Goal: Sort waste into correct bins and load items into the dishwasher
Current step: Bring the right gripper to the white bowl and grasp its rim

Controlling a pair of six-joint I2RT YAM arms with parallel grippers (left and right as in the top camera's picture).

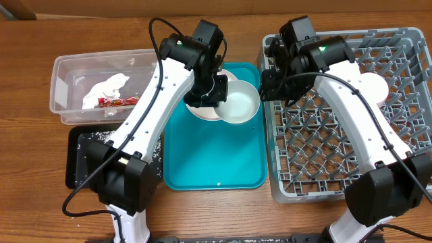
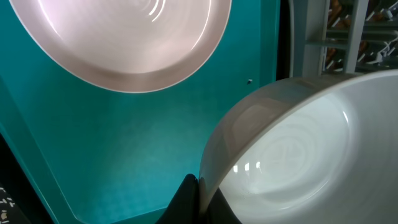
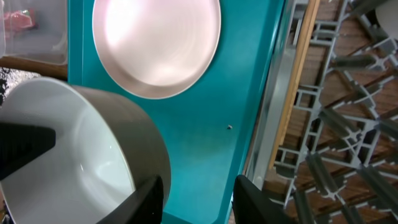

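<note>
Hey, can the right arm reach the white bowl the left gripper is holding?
Probably yes: the right gripper stands open right beside the white bowl with nothing between, though the left gripper pinches its far rim.

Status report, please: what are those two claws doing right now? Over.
Left claw shut on white bowl, at its rim, above teal tray. Right claw open, empty, beside bowl at edge of grey rack. Nothing else in the way.

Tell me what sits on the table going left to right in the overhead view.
From the left: clear plastic tub → teal tray → grey dish rack. The black tray lies in front of the tub across the same span, so it is left out.
</note>
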